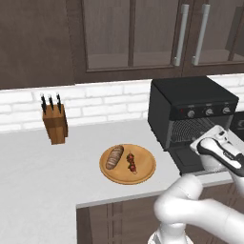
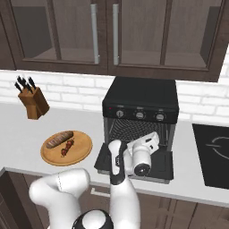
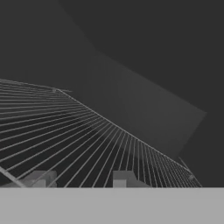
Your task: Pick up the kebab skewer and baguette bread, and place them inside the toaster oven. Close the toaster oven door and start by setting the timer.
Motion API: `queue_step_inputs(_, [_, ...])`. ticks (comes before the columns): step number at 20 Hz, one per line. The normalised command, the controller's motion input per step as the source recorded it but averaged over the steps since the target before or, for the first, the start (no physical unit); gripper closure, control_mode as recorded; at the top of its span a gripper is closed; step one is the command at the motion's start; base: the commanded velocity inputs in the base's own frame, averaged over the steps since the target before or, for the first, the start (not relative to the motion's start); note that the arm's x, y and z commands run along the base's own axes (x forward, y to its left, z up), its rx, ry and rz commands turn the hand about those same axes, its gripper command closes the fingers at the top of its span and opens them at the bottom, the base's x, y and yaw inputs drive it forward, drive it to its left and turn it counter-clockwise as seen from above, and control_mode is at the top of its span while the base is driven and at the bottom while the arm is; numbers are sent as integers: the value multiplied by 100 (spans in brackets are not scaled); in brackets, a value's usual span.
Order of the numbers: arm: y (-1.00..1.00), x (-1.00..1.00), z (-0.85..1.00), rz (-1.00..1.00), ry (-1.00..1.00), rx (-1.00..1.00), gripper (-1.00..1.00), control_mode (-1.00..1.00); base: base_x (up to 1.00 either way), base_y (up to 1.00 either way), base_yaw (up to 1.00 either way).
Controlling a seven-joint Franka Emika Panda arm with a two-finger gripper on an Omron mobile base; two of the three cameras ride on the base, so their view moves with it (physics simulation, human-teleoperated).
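My gripper (image 3: pixel 78 179) reaches into the open toaster oven (image 1: pixel 190 112), fingertips apart over its wire rack (image 3: pixel 87 135) with nothing between them — whether slack or closing, I cannot tell. The toaster oven door (image 2: pixel 163 167) lies flat. Baguette bread (image 1: pixel 114 157) and kebab skewer (image 1: pixel 131 162) share the wooden plate (image 1: pixel 143 174) — knife block (image 1: pixel 55 121) well apart.

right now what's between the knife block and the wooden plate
Nothing: bare white counter between the knife block and the wooden plate, seen in both base views.
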Motion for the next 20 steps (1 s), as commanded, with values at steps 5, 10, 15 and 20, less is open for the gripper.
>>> queue_step_inputs(5, [-10, -73, 50, -2, 8, 7, 100, -100, 0, 0, 0])
queue_step_inputs(10, [-2, -53, 51, -1, 11, 3, 100, -100, 0, 0, 0])
queue_step_inputs(15, [-18, -66, 47, 0, 11, 4, 100, -100, 0, 0, 0])
queue_step_inputs(20, [-14, -59, 41, -2, 9, 4, 100, -100, 0, 0, 0])
